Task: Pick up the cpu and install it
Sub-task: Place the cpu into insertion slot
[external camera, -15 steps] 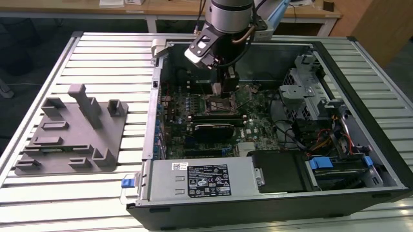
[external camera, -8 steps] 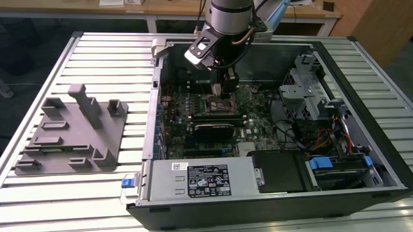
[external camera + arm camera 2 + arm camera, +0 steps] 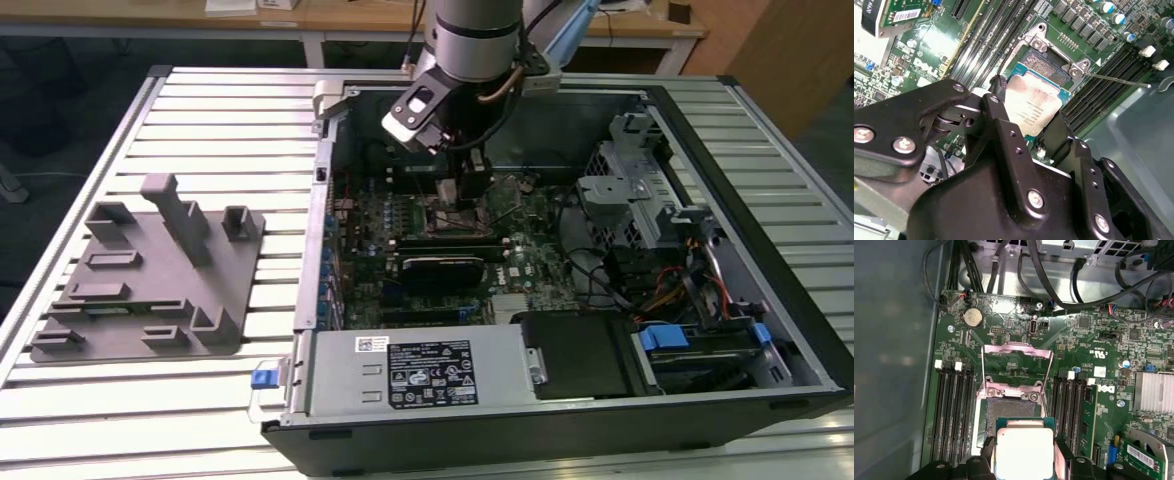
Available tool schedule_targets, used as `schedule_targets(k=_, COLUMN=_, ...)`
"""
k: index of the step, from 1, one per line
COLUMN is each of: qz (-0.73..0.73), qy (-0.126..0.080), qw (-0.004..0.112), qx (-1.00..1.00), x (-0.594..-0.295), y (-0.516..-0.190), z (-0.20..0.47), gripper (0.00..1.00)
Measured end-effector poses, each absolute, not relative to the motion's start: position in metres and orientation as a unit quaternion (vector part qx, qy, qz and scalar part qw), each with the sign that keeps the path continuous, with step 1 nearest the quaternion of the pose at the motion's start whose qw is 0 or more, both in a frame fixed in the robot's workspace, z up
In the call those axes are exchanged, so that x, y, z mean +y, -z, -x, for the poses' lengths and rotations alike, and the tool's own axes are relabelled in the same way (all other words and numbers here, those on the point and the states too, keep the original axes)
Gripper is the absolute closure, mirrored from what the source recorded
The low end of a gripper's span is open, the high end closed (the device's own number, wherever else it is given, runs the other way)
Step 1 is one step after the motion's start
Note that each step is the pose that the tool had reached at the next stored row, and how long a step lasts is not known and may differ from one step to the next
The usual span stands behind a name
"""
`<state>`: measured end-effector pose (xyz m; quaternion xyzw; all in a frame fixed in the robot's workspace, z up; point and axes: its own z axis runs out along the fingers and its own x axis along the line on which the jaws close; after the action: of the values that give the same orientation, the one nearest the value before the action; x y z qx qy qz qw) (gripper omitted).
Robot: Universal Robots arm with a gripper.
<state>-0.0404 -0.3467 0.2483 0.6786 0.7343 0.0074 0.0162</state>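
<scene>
A slatted metal bench spans the exterior view, with wooden desks behind it; bare slats show on both sides, widest at the exterior view's left, where a grey moulded fixture lies well apart from the work; an open computer case lies flat on the bench, its walls hemming in the green motherboard; a power supply, a drive cage and black cables crowd the board's margins; the arm reaches down from above over the board's middle, where the room is open; the socket sits between banks of memory slots, its metal load frame swung up and its thin lever standing free; the pincer is clenched on the cpu by two opposite edges, holding it over the socket's edge, partly overlapping the pin field; whether the chip touches the socket cannot be told.
</scene>
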Motion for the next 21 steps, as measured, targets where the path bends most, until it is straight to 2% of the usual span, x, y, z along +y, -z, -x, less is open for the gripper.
schedule_targets(k=21, qz=-0.691, qy=-0.008, qw=0.015, qx=0.722, x=-0.346, y=-0.229, z=0.040, gripper=0.45)
